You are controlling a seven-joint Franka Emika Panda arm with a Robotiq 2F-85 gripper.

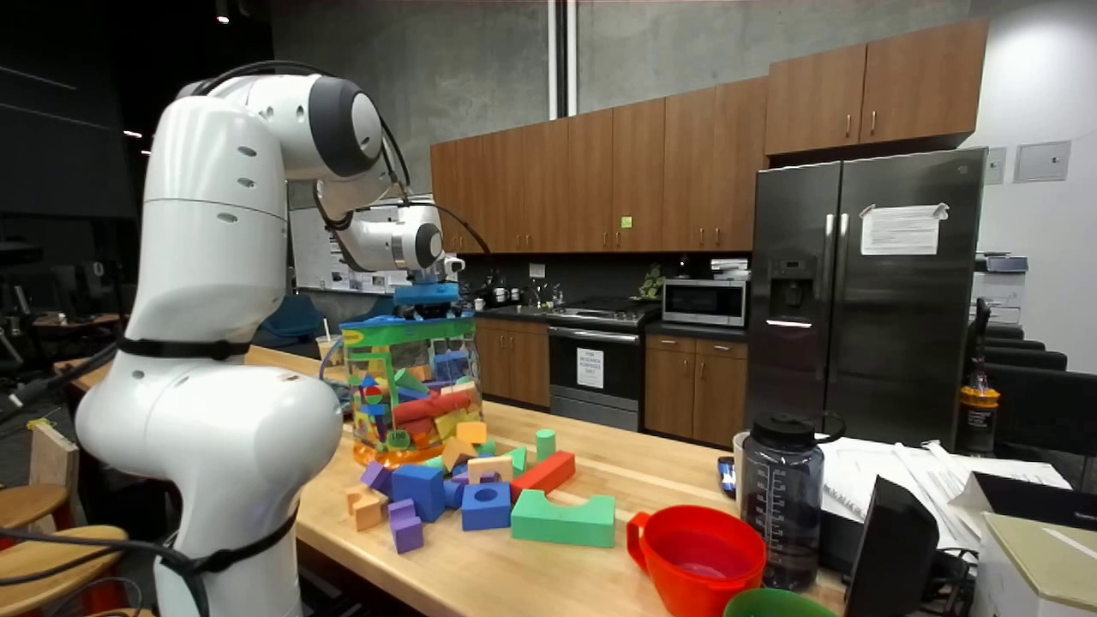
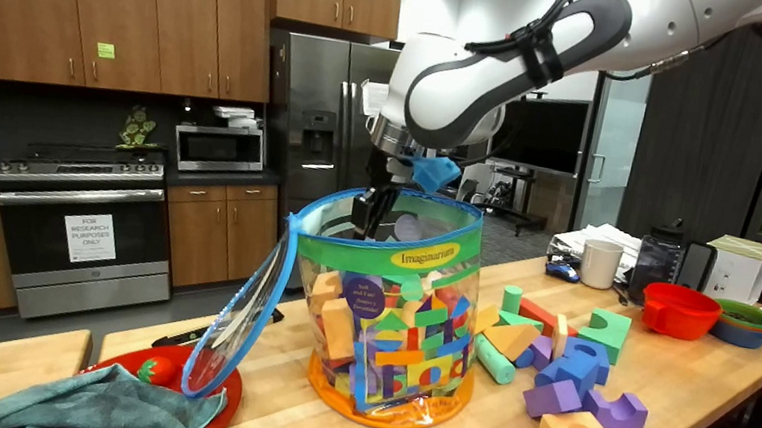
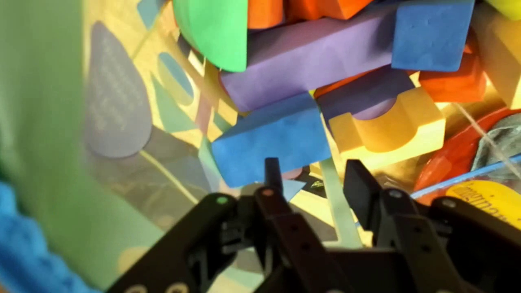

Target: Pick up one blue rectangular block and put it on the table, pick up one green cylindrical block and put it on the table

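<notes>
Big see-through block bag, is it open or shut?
Open. The bag stands with its blue-edged lid hanging down outside, in an exterior view.

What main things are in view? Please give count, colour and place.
table: one, pale, foreground
bag: one, clear and green, on table
blue rectangular block: one, blue, in bag, below gripper
green cylindrical blocks: two, green, beside bag
other blocks: many, mixed colours, in and beside bag
cup: one, red, on table
plate: one, red, on table
cloth: one, teal, partly on plate
refrigerator: one, dark grey, beyond table
arm: one, white, over bag
gripper: one, black, open at bag's mouth
</notes>
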